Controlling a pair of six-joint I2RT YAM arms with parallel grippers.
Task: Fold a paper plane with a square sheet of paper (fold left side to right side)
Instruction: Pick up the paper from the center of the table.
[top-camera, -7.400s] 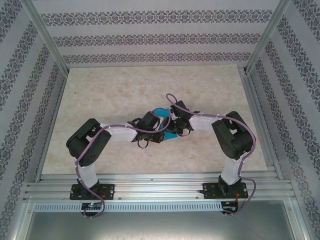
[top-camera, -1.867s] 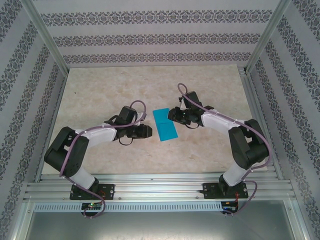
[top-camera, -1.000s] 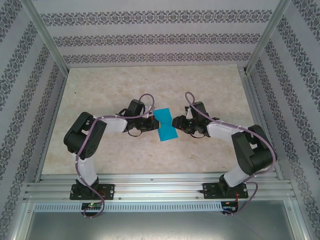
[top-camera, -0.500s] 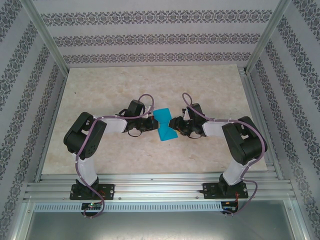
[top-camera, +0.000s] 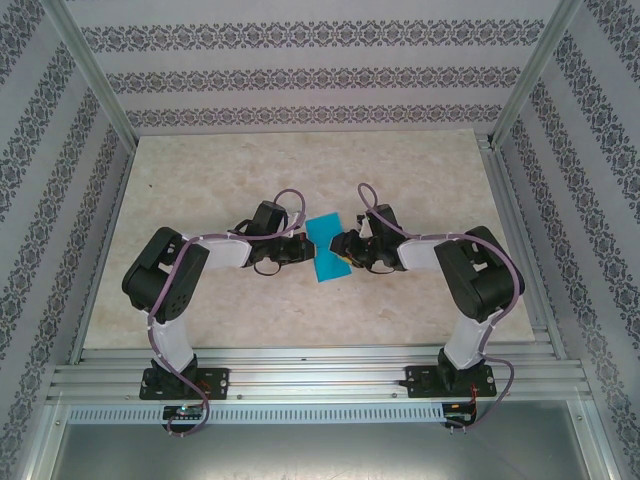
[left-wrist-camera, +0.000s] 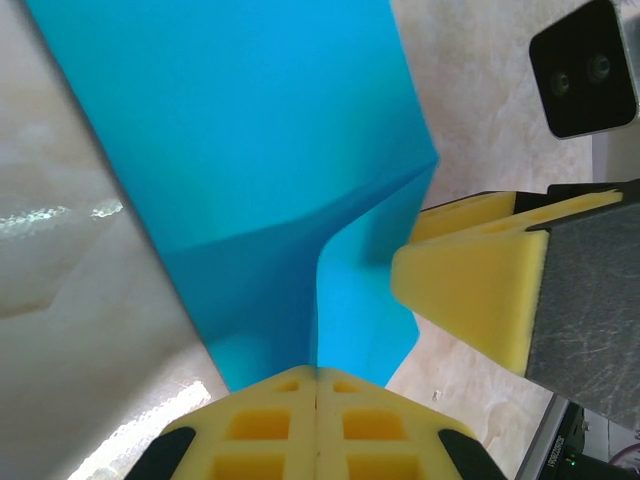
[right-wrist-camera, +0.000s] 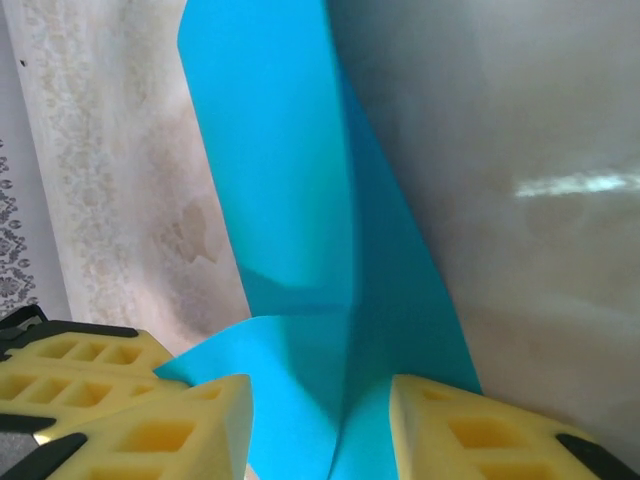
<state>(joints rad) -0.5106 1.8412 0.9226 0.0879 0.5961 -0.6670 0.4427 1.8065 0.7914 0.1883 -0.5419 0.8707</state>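
Observation:
The square sheet of paper (top-camera: 324, 240) is bright cyan-blue and lies mid-table between both grippers, lifted into a ridge. My left gripper (top-camera: 307, 252) touches its left edge. In the left wrist view its yellow pads (left-wrist-camera: 317, 378) are shut on a raised fold of the paper (left-wrist-camera: 250, 150). My right gripper (top-camera: 343, 250) is at the paper's right edge. In the right wrist view its fingers (right-wrist-camera: 320, 405) stand open on either side of the paper's (right-wrist-camera: 270, 180) upright ridge. A right pad (left-wrist-camera: 470, 290) shows in the left wrist view, close to the paper.
The beige marbled table (top-camera: 200, 170) is bare around the paper. Patterned walls and aluminium frame posts (top-camera: 95, 80) close in the sides and back. A metal rail (top-camera: 320, 375) runs along the near edge at the arm bases.
Both grippers closed in on the flat sheet, and the left one took hold of it. Over the last second the right gripper slid left onto the paper, which now bulges up between them.

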